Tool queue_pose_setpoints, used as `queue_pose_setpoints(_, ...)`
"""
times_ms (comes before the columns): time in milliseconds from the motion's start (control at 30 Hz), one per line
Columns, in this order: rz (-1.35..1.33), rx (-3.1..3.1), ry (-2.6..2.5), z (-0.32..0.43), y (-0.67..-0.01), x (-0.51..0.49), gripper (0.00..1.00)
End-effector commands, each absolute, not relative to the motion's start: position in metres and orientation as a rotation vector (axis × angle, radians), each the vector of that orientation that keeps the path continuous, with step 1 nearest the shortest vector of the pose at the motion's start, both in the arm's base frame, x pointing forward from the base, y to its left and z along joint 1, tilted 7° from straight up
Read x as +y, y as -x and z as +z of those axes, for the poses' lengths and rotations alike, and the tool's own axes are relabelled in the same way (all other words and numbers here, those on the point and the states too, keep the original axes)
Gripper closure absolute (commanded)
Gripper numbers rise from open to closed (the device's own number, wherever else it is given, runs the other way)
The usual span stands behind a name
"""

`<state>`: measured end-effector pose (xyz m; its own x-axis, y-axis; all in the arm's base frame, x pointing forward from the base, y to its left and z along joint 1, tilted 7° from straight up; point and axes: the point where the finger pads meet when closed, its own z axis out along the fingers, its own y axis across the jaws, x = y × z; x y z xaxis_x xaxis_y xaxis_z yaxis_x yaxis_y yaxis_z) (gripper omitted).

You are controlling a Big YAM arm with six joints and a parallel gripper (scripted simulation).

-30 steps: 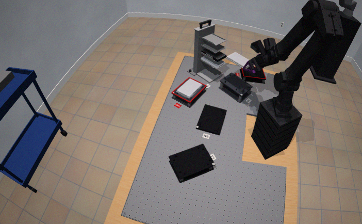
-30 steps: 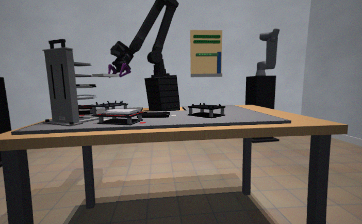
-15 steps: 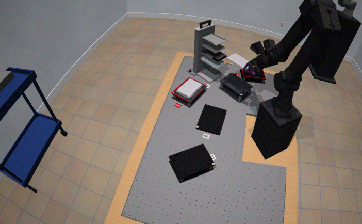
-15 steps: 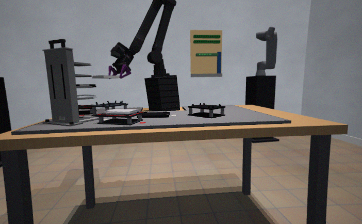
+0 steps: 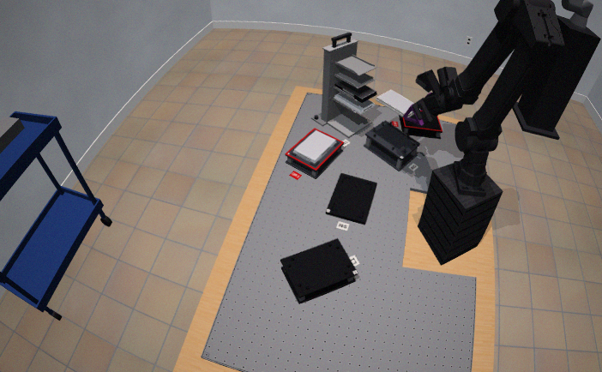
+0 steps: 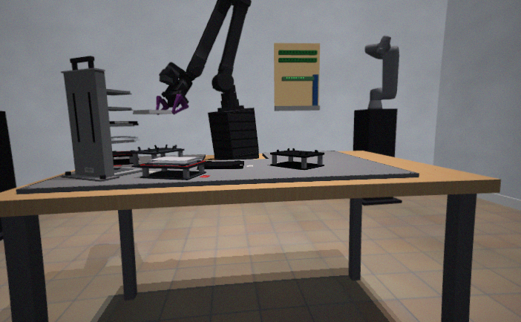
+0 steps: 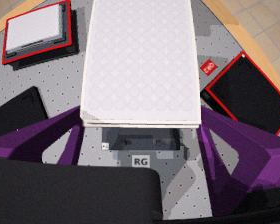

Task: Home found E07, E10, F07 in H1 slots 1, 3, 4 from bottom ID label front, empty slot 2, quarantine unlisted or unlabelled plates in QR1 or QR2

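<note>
My gripper [image 5: 417, 113] is shut on a white plate [image 5: 394, 100] and holds it level in the air by its near short end. In the wrist view the plate [image 7: 139, 52] sits between the purple fingers, above the RG nest [image 7: 140, 145]. The plate hotel H1 [image 5: 347, 85] stands just beyond it. The side view shows the plate [image 6: 151, 111] in front of the hotel [image 6: 90, 124], about level with the upper shelves. A dark plate [image 5: 361, 92] and a light plate [image 5: 352, 102] lie on the two lowest shelves. I can read no label on any plate.
A red-framed quarantine nest [image 5: 315, 148] holds a white plate. A second red-framed nest [image 5: 421, 127] lies empty under my gripper. A black pad [image 5: 352, 197] and a raised black nest [image 5: 318, 269] lie nearer the front. The arm's base [image 5: 460, 213] stands on the right.
</note>
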<state>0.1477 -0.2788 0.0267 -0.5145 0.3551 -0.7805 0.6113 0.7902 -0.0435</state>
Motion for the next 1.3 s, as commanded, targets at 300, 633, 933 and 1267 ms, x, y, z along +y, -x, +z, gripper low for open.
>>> queue_pose_setpoints(300, -0.416, 2.143, -0.701, 0.026, -0.152, -0.284, 0.14)
queue_pose_setpoints(633, -0.430, 2.134, -0.694, 0.026, -0.152, -0.286, 0.14)
queue_pose_setpoints(933, -0.417, 2.142, -0.701, 0.018, -0.153, -0.285, 0.14)
queue_pose_setpoints(1267, -0.418, 2.141, -0.700, 0.014, -0.153, -0.286, 0.14)
